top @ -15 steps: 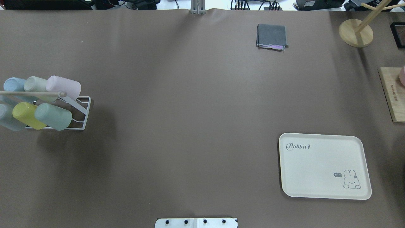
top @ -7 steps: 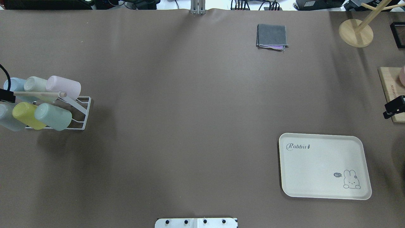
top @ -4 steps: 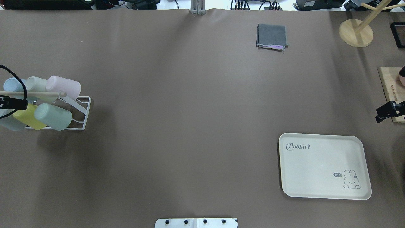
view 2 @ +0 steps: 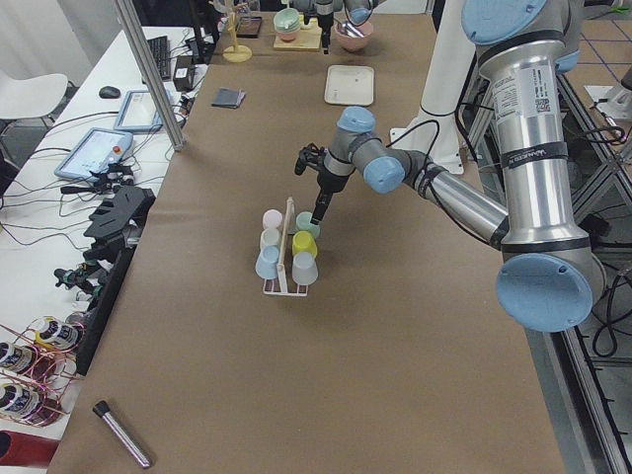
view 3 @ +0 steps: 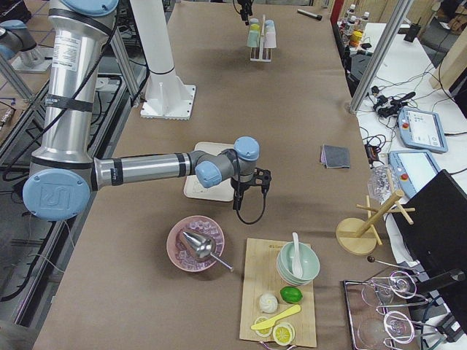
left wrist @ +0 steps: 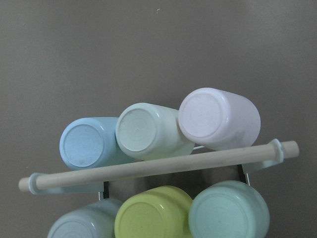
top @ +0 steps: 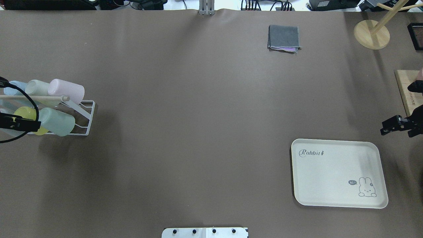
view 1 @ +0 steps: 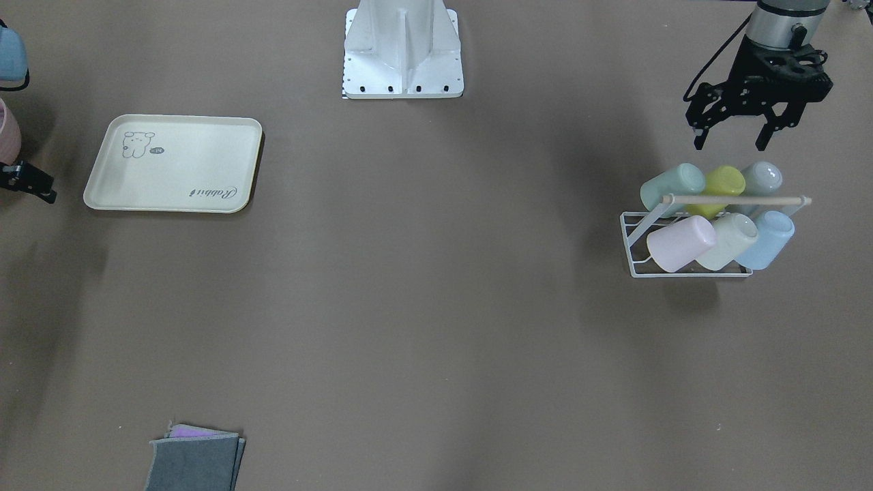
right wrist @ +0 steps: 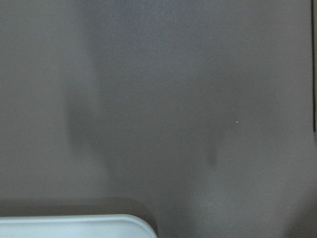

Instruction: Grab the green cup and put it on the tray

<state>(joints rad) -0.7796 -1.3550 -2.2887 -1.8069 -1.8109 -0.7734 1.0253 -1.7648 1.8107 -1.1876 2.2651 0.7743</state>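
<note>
Since the green cup (view 1: 672, 184) abuts the lime cup (view 1: 724, 183), the latter could be knocked by the left gripper's (view 1: 730, 142) released fingers (view 1: 698, 136).

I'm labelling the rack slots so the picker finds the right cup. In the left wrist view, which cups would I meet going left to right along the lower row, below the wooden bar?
grey-blue cup → yellow-green cup → green cup
</note>
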